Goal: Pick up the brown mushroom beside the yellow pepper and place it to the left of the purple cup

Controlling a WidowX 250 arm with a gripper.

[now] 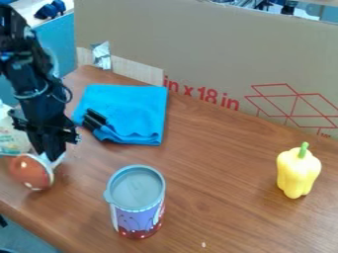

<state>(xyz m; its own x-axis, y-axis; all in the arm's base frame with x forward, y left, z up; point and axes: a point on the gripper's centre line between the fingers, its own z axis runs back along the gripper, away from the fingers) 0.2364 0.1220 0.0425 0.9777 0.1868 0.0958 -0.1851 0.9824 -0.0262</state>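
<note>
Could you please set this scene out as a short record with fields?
Gripper: lowered at the left, at the pale side of a spotted red-orange object; grip unclear
Blue cloth: folded, a black item at its left edge
Can: upright, grey top, near front
Yellow pepper: upright, green stem, right
Surface: brown wooden table
Behind: printed cardboard

Arm (27, 62) cut off upper left, bag (12, 136) cropped at table's (218, 197) left side, pale speck (203, 244) toward near side too small to identify
</note>
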